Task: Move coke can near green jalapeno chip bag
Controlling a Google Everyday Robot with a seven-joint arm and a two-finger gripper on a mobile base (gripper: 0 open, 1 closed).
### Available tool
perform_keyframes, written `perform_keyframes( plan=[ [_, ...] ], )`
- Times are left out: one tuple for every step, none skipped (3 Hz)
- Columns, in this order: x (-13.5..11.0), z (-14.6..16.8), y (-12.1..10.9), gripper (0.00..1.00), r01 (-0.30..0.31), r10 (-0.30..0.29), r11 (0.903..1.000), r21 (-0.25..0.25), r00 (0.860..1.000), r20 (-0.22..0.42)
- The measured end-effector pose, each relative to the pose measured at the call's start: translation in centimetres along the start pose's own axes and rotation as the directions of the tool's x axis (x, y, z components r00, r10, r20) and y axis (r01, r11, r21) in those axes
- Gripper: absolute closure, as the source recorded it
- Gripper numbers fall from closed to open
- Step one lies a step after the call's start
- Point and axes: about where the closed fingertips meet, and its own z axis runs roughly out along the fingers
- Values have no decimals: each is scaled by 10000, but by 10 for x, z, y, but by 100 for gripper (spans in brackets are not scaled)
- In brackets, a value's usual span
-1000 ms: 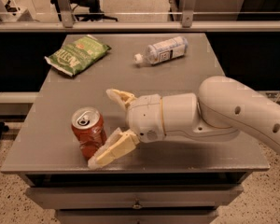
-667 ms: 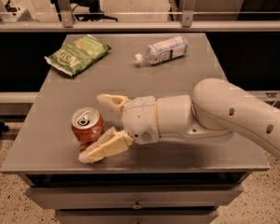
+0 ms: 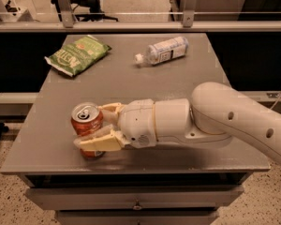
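Observation:
The coke can (image 3: 85, 120), red-orange with a silver top and pull tab, stands upright near the front left of the grey table (image 3: 145, 86). My gripper (image 3: 101, 125) reaches in from the right and is closing on the can. One pale finger lies behind the can and the other crosses its lower front. The green jalapeno chip bag (image 3: 77, 55) lies flat at the table's far left corner, well away from the can.
A clear plastic bottle (image 3: 163, 51) with a white label lies on its side at the back middle of the table. My white arm (image 3: 234, 121) spans the right front of the table. A metal rail (image 3: 140, 26) runs behind the table. Drawers sit below the front edge.
My gripper has moved left so that its fingers sit on either side of the can, and the fingers have closed in on it. The can, bag and bottle stay in place.

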Motion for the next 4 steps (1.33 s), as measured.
perform_keyframes(
  plan=[
    [-1, -37, -18, 87, 197, -157, 9965, 807, 9986, -504],
    [-8, -106, -45, 100, 419, -126, 9774, 2070, 9900, -1406],
    [1, -142, -61, 100, 241, 240, 9605, 2772, 9854, -1687],
    [-2, -134, -57, 100, 296, 144, 9644, 2626, 9864, -1639]
  ],
)
